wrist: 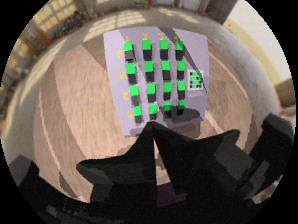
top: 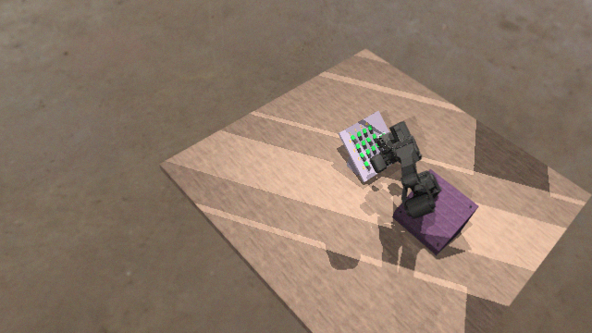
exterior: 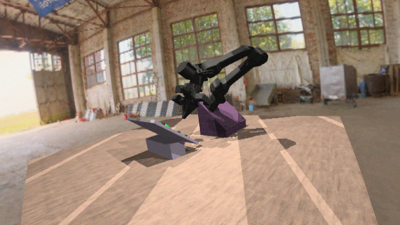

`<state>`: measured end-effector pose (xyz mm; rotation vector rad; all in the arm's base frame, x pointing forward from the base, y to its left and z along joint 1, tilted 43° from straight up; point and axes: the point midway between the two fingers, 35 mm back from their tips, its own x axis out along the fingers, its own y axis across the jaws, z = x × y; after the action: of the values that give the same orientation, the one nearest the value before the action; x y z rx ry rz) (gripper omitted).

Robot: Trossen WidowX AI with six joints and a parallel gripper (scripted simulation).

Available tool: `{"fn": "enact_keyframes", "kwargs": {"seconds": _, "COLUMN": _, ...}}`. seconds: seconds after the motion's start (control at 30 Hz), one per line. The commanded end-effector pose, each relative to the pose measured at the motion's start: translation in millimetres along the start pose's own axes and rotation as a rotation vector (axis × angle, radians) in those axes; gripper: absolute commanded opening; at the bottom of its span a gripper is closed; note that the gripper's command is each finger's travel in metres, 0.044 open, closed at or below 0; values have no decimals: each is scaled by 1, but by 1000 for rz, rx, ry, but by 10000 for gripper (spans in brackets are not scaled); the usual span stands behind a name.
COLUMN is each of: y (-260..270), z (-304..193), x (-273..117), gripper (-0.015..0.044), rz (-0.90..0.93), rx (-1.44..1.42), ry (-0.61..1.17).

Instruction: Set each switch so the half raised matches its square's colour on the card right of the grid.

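Note:
The lilac switch panel (top: 380, 121) (exterior: 156, 127) (wrist: 113, 44) stands tilted in front of the arm. In the wrist view it carries rows A to D and columns 1 to 4 of green and dark grey switches, such as the far left switch (wrist: 129, 51). Which halves are raised is too small to tell reliably. The small card (wrist: 195, 80) is on the panel's right side, with green and dark squares too small to read surely. My gripper (exterior: 185, 117) (wrist: 150, 124) is shut and empty. Its tips are above the panel's near edge, apart from the panel in the exterior view.
The purple base block (top: 450, 210) (exterior: 215, 123) bears the arm. The lilac support block (exterior: 165, 147) is under the panel. The wooden table top (top: 259, 185) (exterior: 200, 187) carries stripes of light and shadow. The arm covers part of the panel in the top view.

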<state>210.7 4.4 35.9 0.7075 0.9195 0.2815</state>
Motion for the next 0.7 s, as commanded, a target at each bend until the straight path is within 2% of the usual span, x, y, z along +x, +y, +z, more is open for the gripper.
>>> {"fn": "enact_keyframes", "kwargs": {"seconds": 0.0, "y": -27, "z": 4, "x": -1, "gripper": 0, "rz": -7, "rx": -3, "ry": 4}}
{"fn": "enact_keyframes", "kwargs": {"seconds": 0.27, "y": -78, "z": -2, "x": -1, "gripper": 0, "rz": 9, "rx": -1, "ry": -11}}
{"fn": "enact_keyframes", "kwargs": {"seconds": 0.43, "y": -80, "z": -3, "x": 0, "gripper": 0, "rz": 9, "rx": -1, "ry": -10}}
{"fn": "enact_keyframes", "kwargs": {"seconds": 0.57, "y": -79, "z": -2, "x": 29, "gripper": 0, "rz": 10, "rx": -2, "ry": 11}}
{"fn": "enact_keyframes", "kwargs": {"seconds": 0.67, "y": -79, "z": -2, "x": 34, "gripper": 0, "rz": 11, "rx": -2, "ry": 14}}
